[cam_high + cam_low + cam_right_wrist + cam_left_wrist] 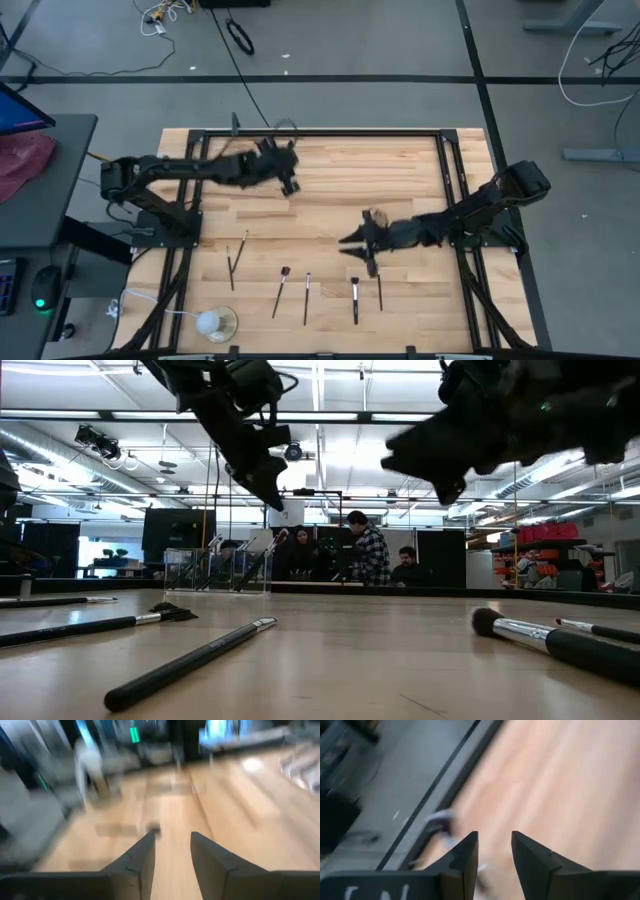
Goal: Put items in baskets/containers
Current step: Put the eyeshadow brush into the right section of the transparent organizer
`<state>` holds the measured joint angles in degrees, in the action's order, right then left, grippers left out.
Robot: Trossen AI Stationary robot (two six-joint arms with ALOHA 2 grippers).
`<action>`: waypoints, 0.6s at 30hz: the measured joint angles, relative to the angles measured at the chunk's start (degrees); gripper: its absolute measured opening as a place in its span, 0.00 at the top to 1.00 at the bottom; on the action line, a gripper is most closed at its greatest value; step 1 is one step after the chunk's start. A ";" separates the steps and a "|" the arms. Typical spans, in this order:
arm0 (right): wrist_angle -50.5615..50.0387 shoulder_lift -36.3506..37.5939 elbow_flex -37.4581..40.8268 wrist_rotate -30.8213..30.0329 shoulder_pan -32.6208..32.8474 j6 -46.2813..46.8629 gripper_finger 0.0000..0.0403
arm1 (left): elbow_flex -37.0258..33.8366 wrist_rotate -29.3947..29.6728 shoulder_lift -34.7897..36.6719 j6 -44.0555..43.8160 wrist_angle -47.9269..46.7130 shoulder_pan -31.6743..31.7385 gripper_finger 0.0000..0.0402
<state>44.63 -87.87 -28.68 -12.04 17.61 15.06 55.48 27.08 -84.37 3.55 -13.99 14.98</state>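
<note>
**A:** While your left claw (290,185) hangs at the far side of the desk (400,170), beside the clear holder (215,570), which sits there with several brushes already leaning in it, check what that claw carries.

**B:** Nothing, as far as I can judge. Its wrist view shows the fingers (465,857) parted with a modest gap and only bare wood between them.

**A:** And your right claw (366,252)?

**B:** It is over the middle of the desk, just above the near row of makeup brushes (305,297), fingers (142,857) likewise part-open and empty. About six brushes lie along the near edge, well apart from the holder.

**A:** Then take the brush (355,298) nearest that claw. Turn the fingers across the handle, not along it, and come straight down on the middle of the stick so it does not tip when lifted.

**B:** Anything to avoid?

**A:** The handles are thin and round, so they may roll; close gently. Keep clear of the white ball (209,321) near the corner.
</note>
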 joint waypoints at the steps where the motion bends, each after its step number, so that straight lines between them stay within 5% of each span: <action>1: -7.02 0.21 -2.28 -1.84 1.62 -0.44 0.68 | -1.76 0.01 0.03 -0.24 3.09 -2.34 0.70; 9: -54.90 0.48 -17.51 -6.65 10.53 15.42 0.57 | -14.56 -0.03 0.03 -0.28 29.06 -18.41 0.74; 12: -64.61 0.52 -19.13 -6.23 13.30 24.96 0.48 | -16.89 0.05 0.03 1.77 36.85 -21.35 0.74; 18: -74.44 -0.49 -19.02 -8.56 20.91 41.74 0.42 | -17.42 0.34 0.03 3.10 37.84 -21.75 0.74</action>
<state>-29.81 -88.37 -47.70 -20.60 38.53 56.80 38.06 27.42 -84.33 6.66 23.85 -6.78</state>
